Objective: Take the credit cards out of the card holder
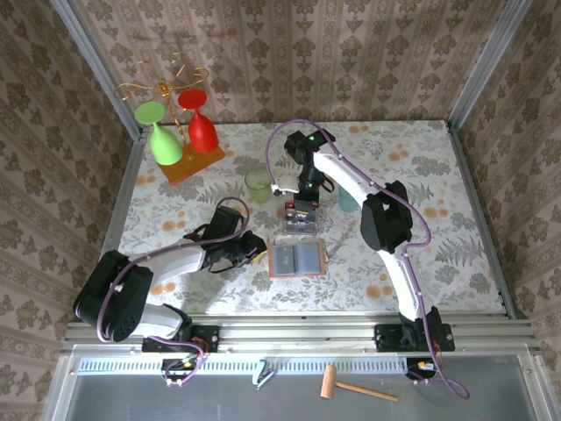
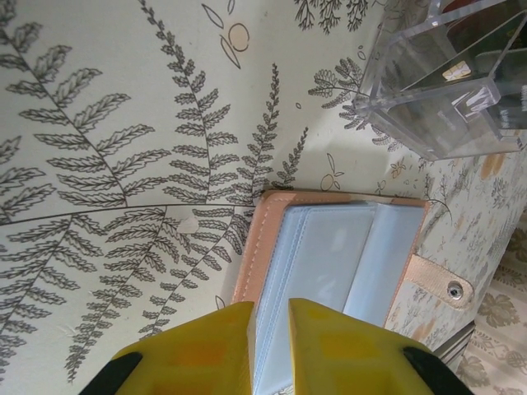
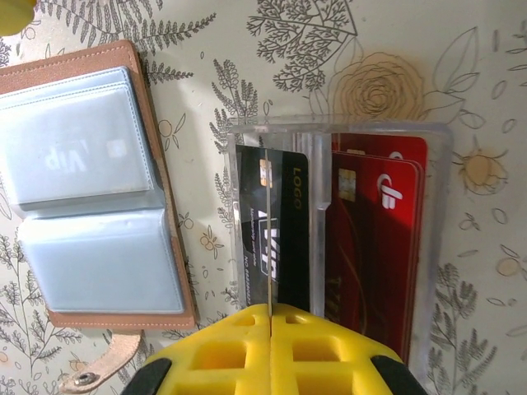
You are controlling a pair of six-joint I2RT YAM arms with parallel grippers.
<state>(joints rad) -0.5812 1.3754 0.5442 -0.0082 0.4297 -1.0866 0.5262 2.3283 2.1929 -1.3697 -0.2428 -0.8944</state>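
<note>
The card holder (image 1: 298, 259) lies open and flat near the middle of the table (image 1: 421, 175), a little toward the near edge, with the clear box (image 1: 302, 217) just beyond it toward the far edge. From above, the left gripper (image 1: 256, 248) sits low at the holder's left side and the right gripper (image 1: 304, 195) hangs over the box. That view also takes in a glass rack (image 1: 180, 132) in the far left corner and a green cup (image 1: 259, 185) left of the box.

The right wrist camera gives what the overhead view cannot. Its yellow fingers (image 3: 222, 354) are pressed together on an edge-on card (image 3: 270, 230), a thin pale line running up from the seam between them. Beneath it the box stands in compartments, with a black card (image 3: 288, 222) in one and red cards (image 3: 375, 239) in the next. The holder shows two grey-blue pockets, and a pale card (image 3: 78, 152) with a chip mark reads through one of them.

The left wrist camera shows the holder's salmon rim, its snap tab (image 2: 440, 284) at the far side, and its own fingers with only a narrow gap between them. The pocket material shows in that gap, but whether the fingers pinch the holder or merely hover at its edge cannot be told.
</note>
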